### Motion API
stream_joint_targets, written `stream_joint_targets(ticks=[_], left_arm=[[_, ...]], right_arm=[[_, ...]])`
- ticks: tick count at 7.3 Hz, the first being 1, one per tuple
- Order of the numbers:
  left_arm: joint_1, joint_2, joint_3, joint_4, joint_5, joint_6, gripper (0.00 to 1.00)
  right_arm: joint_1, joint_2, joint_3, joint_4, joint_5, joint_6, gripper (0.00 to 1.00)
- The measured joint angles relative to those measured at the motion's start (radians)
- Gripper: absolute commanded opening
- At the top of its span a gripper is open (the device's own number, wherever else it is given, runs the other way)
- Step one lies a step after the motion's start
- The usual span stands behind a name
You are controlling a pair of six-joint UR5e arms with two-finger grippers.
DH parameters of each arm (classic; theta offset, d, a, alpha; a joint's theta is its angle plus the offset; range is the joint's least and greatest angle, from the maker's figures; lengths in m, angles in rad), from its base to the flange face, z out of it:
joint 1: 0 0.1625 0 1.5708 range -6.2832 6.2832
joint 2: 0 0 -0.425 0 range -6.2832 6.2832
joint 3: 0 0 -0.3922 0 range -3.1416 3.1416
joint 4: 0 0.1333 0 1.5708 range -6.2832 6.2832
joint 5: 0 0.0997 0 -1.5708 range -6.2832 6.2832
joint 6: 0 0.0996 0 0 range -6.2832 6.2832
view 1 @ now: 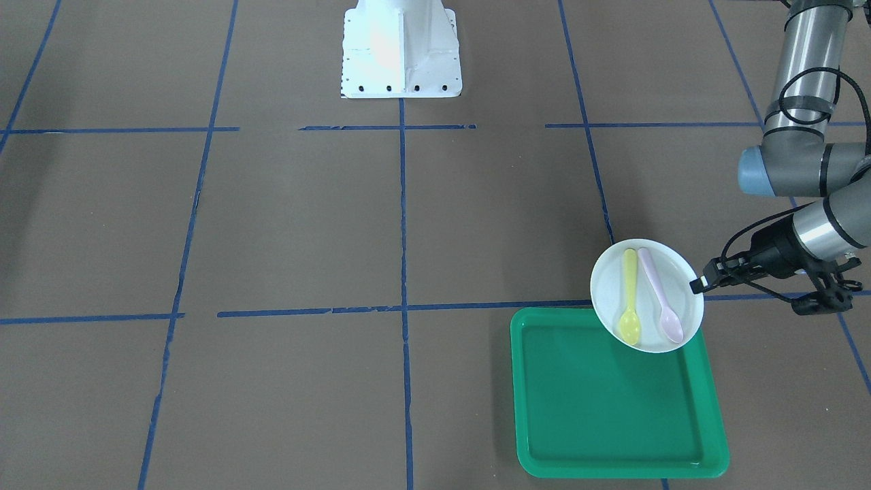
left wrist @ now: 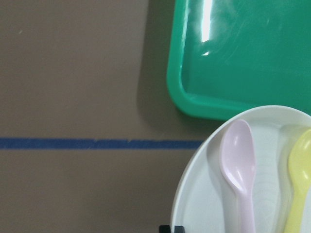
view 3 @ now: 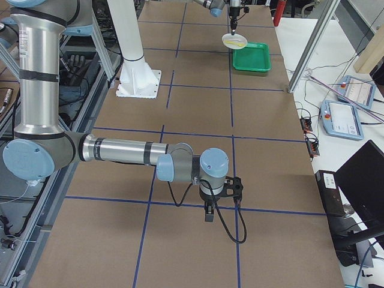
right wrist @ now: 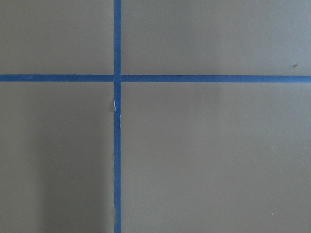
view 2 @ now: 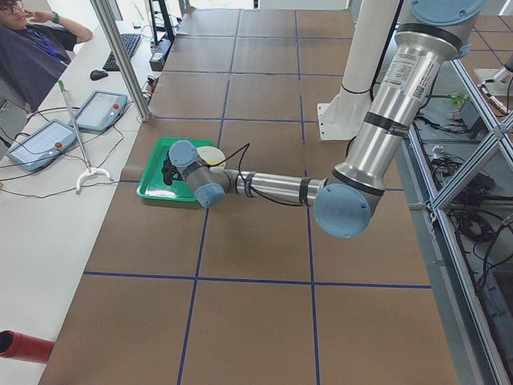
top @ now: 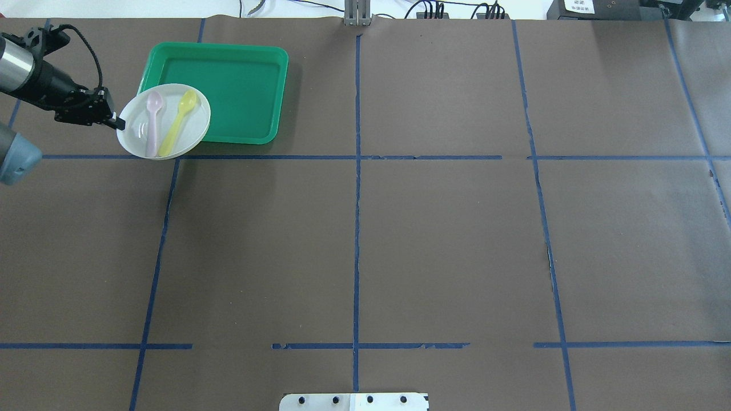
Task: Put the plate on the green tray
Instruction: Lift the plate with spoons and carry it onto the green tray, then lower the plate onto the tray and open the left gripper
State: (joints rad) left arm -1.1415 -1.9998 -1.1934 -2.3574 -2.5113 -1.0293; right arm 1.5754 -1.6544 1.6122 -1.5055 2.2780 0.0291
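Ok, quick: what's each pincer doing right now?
Left pincer: closed on the rim of the plate.
Right pincer: empty, over the table; whether it is open or closed cannot be told, as it shows only in the side view.

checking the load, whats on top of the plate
A yellow spoon and a pink spoon lie side by side on the plate. The left hand pinches its rim. The corner of the green tray beneath is covered.

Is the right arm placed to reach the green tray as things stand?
Probably not: the right gripper hangs over the table at the opposite end, while the left gripper holds the plate over the green tray's corner.
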Motion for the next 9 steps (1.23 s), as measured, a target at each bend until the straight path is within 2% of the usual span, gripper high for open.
stream_joint_targets(ticks=[4, 6, 7, 8, 9], left_arm=[[0.002, -0.26, 0.31, 0.022, 0.053, -0.009, 0.0], [0.011, -0.308, 0.391, 0.017, 0.069, -0.011, 0.0], [0.021, -0.313, 0.405, 0.016, 0.085, -0.015, 0.05], [0.034, -0.315, 0.413, 0.016, 0.103, -0.029, 0.4], [0.042, -0.318, 0.416, 0.015, 0.116, -0.048, 0.83]], right_arm=[[0.0, -0.001, 0.0, -0.001, 0.0, 0.0, 1.0], [0.0, -0.001, 0.0, 0.0, 0.0, 0.0, 1.0], [0.0, -0.001, 0.0, 0.0, 0.0, 0.0, 1.0], [0.0, -0.001, 0.0, 0.0, 0.0, 0.0, 1.0], [0.0, -0.001, 0.0, 0.0, 0.0, 0.0, 1.0]])
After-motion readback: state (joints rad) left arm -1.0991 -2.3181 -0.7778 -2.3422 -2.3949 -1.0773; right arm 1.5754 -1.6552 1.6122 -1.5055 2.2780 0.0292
